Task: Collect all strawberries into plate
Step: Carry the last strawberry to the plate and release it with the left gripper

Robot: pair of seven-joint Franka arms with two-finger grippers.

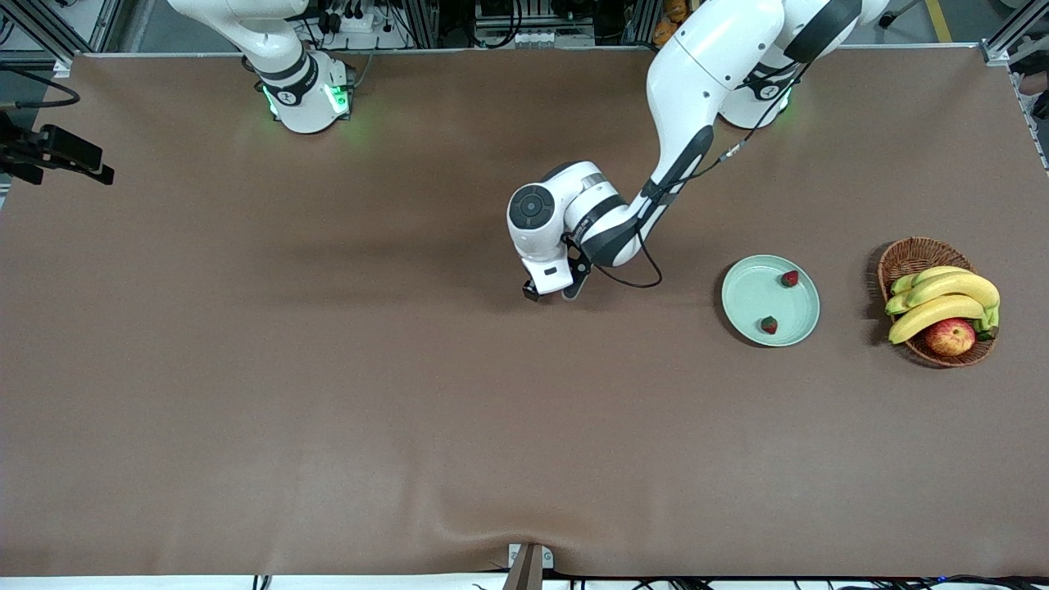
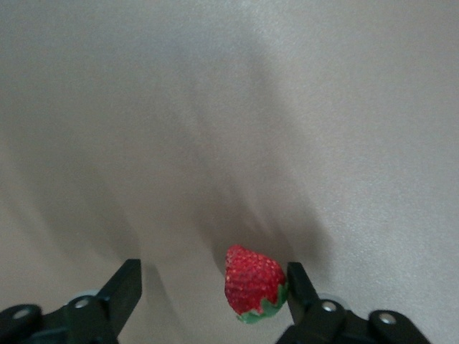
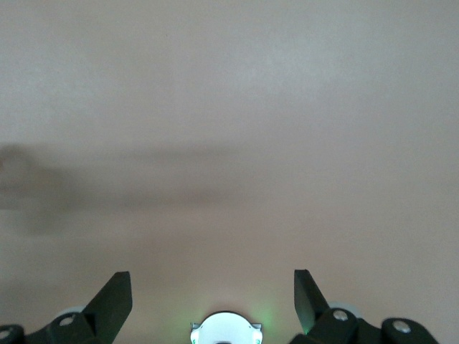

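The pale mint-green plate [image 1: 750, 299] lies toward the left arm's end of the table. Two strawberries lie in it, one [image 1: 789, 279] by the rim farther from the front camera and one [image 1: 769, 325] nearer. My left gripper [image 1: 551, 293] is low over the middle of the table. In the left wrist view it [image 2: 213, 276] is open, with the third strawberry [image 2: 252, 283] on the table between its fingers, close against one finger [image 2: 297, 283]. That berry is hidden under the hand in the front view. My right gripper [image 3: 213, 287] is open and empty over bare table; the right arm is moving.
A brown wicker basket [image 1: 910, 256] with bananas [image 1: 942, 299] and a red-yellow apple [image 1: 951, 336] stands beside the plate, at the left arm's end. A black device [image 1: 57, 152] juts in at the right arm's end.
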